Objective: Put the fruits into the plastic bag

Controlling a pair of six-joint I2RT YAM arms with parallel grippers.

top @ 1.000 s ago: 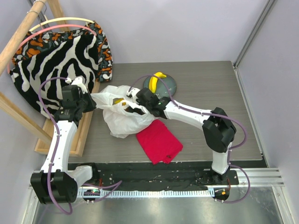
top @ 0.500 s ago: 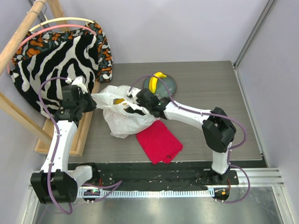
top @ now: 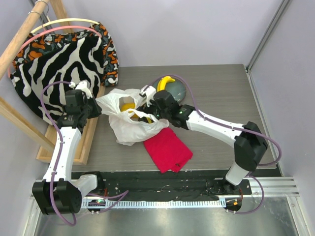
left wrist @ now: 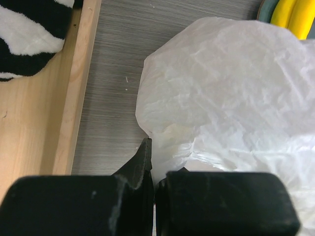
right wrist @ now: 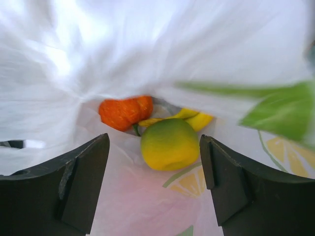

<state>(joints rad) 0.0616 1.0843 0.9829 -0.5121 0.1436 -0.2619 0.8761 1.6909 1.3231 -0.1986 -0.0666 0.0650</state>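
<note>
Right claw (top: 145,114) slightly back, elbow farther right, wider mouth on the plastic bag (top: 129,131).

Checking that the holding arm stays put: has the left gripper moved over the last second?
No. The left gripper sits at the same spot beside the wooden frame, still shut on the edge of the plastic bag.

**Grey table, pale walls, wooden frame to the left**

A grey wood-grain tabletop (top: 216,83) runs back to a plain pale lilac wall (top: 187,29) under even, soft light. A slim silver metal upright (top: 266,34) rises at the far right corner. On the left leans a light wooden frame of poles and boards (top: 22,35). Over it is draped a black-and-white zebra-striped fabric with orange patterned edging (top: 64,59). A brushed metal shelf (top: 172,221) lies along the near edge.
</note>
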